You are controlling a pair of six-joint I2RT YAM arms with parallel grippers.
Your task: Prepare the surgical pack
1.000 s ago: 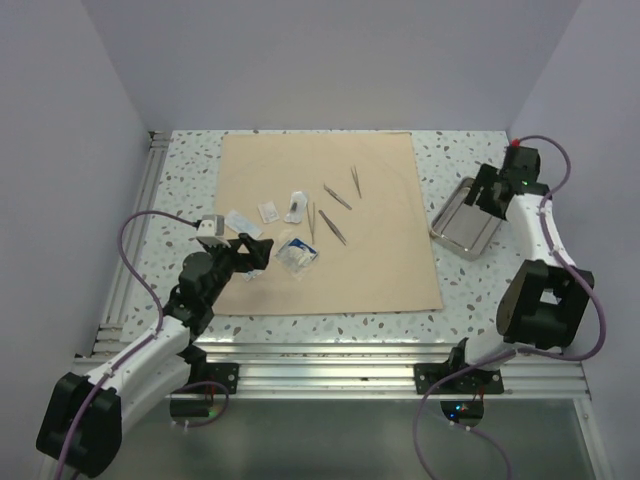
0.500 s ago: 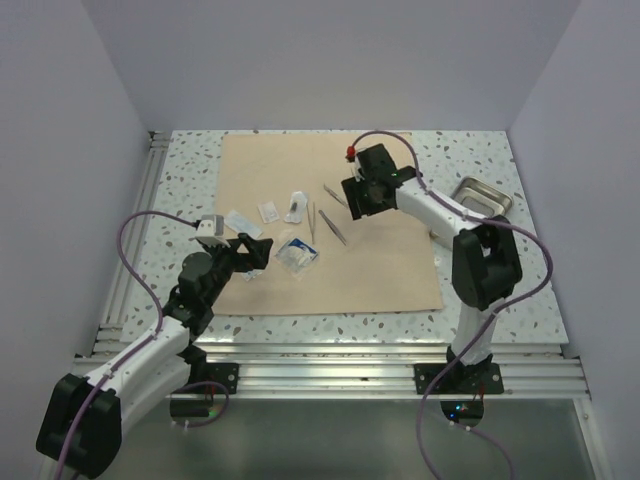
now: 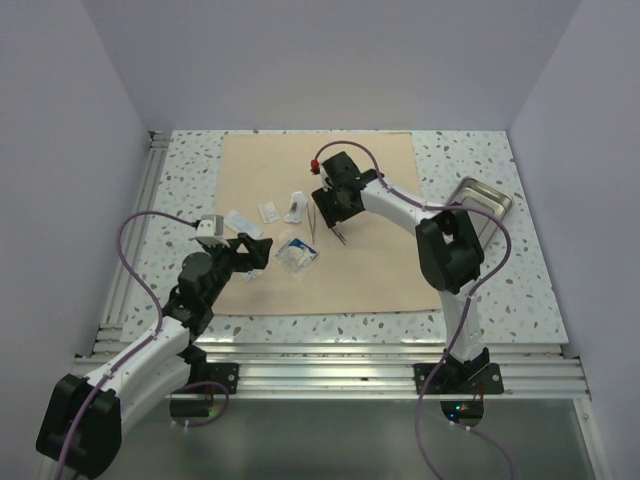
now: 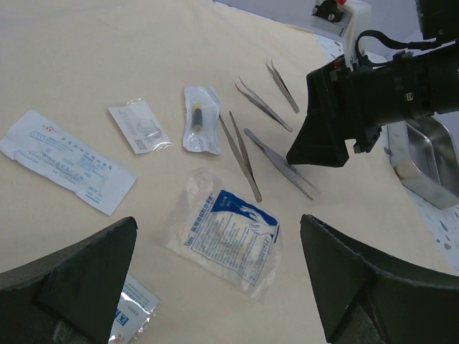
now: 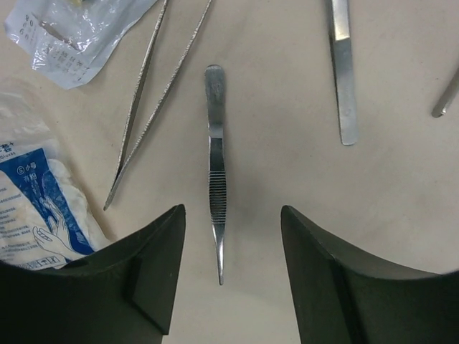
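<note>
Both open: my right hand straddles a thin steel forceps on the beige-tan wrap sheet; my left hand hovers. The shiny steel tray at three o'clock appears unloaded.

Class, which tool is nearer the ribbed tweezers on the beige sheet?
Right. The right tool hangs directly above the ribbed tweezers, fingers either side; the left tool hovers apart, beside the blue-printed sachet.
</note>
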